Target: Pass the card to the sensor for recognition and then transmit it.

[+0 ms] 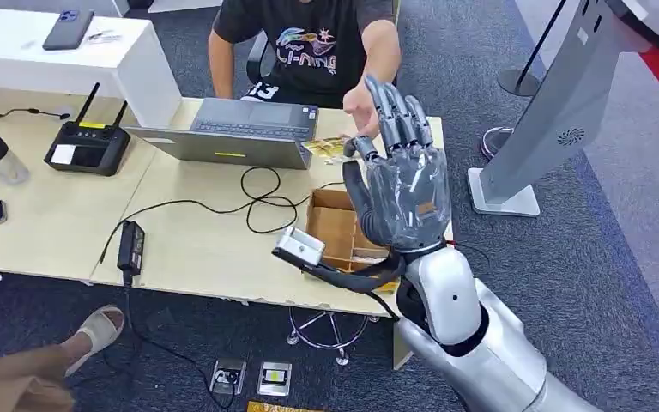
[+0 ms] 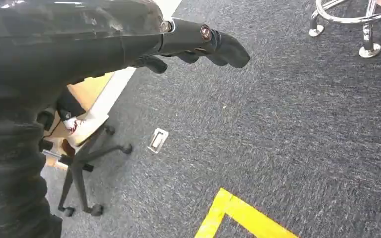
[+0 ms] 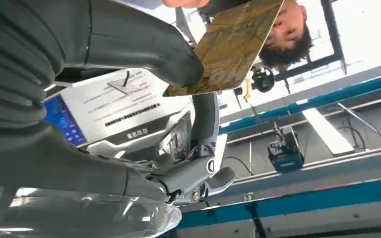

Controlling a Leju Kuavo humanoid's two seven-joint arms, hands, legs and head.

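Silver arm (image 1: pixel 459 322) w/ black elbow joint, black cable looped at wrist. Right hand (image 1: pixel 403 184): grey translucent palm shell, dark fingers, ribbed grey cover. Left hand (image 2: pixel 198 42): dark, screws visible.

Readable print on clothing only

The seated person's black T-shirt (image 1: pixel 309 43) bears "LI-NING" across the chest; the dark shorts (image 1: pixel 262 89) show "13". Print on the sensor kiosk's panel (image 3: pixel 124 106) is too small to read.
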